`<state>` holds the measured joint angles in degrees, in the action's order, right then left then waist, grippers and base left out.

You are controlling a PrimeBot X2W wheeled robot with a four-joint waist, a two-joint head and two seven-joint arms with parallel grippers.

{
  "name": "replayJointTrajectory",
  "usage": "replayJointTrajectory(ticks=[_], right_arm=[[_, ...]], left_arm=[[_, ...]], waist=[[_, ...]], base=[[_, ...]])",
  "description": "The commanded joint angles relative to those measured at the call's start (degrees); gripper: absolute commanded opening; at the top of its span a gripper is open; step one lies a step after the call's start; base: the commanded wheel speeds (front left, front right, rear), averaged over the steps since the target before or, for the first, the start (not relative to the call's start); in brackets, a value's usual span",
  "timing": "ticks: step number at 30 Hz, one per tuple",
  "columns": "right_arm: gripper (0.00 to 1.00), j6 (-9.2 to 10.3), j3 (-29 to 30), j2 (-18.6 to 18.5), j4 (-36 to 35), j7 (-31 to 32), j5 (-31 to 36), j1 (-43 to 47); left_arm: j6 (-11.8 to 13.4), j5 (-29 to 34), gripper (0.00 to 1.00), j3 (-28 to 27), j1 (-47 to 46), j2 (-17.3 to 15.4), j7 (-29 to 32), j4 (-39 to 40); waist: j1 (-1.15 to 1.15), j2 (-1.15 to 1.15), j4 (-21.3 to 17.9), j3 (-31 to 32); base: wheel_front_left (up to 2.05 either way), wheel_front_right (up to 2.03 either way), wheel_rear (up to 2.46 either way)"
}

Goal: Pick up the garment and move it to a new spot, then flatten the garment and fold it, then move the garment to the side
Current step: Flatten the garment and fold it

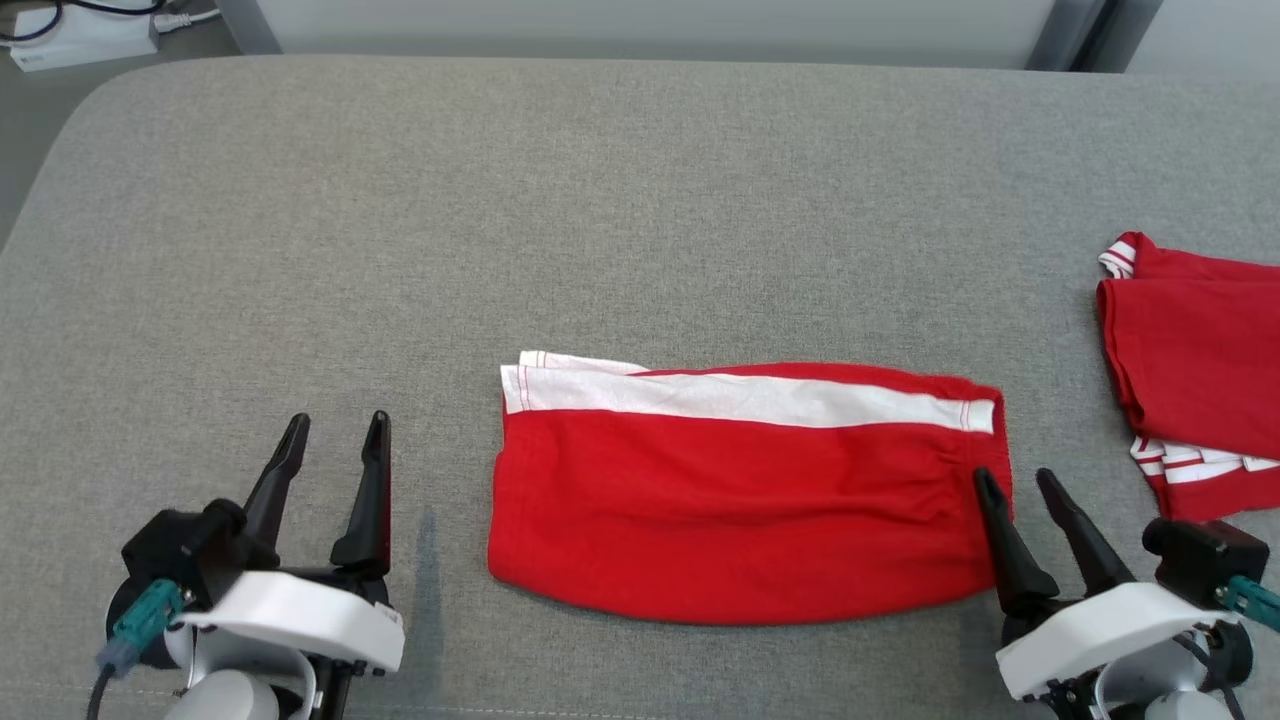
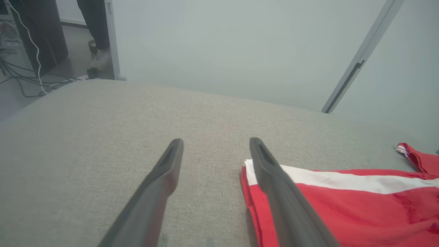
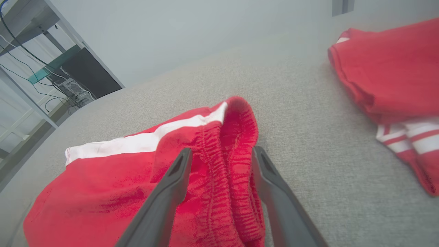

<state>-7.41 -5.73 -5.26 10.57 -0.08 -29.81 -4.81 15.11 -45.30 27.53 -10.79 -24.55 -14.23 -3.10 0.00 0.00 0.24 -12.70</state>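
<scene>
The garment (image 1: 740, 500) is a pair of red shorts with a white side stripe, folded into a flat band at the front middle of the grey table (image 1: 600, 200). My left gripper (image 1: 338, 420) stands open to the left of it, a short gap from its hem, nothing between the fingers. In the left wrist view the left gripper (image 2: 216, 141) points over bare cloth, the garment (image 2: 343, 206) beside its right finger. My right gripper (image 1: 1013, 478) is open at the garment's right end. In the right wrist view the right gripper (image 3: 223, 151) straddles the gathered waistband (image 3: 236, 120) without pinching it.
A second red garment (image 1: 1190, 370) with white stripes lies folded at the table's right edge, close to my right arm. A white power strip (image 1: 80, 35) sits on the floor beyond the far left corner. A person's shoe (image 2: 101, 58) shows past the table.
</scene>
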Motion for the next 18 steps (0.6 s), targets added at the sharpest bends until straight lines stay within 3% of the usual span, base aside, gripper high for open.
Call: replayJointTrajectory(ticks=[1, 9, 18], right_arm=[[1.0, -0.08, -0.17, -0.74, -0.86, -4.21, 3.38, 0.99], [1.0, -0.08, 3.42, -2.16, -5.73, -14.09, 15.73, 5.5], [1.0, -0.08, 5.66, -0.89, -10.39, -14.87, 20.49, 11.75]], left_arm=[[2.51, 3.47, 1.0, -3.27, 1.25, -1.88, -0.67, 3.81], [6.33, 11.35, 1.0, -5.66, 9.6, -1.84, -0.75, 10.82], [5.22, 12.22, 1.0, -5.29, 13.52, 0.43, -0.76, 10.21]], waist=[[0.0, 0.0, 0.4, 1.33], [0.0, 0.0, 0.91, 5.96], [0.0, 0.0, 1.22, 7.97]], base=[[0.0, 0.0, 0.0], [0.0, 0.0, 0.0], [0.0, 0.0, 0.0]])
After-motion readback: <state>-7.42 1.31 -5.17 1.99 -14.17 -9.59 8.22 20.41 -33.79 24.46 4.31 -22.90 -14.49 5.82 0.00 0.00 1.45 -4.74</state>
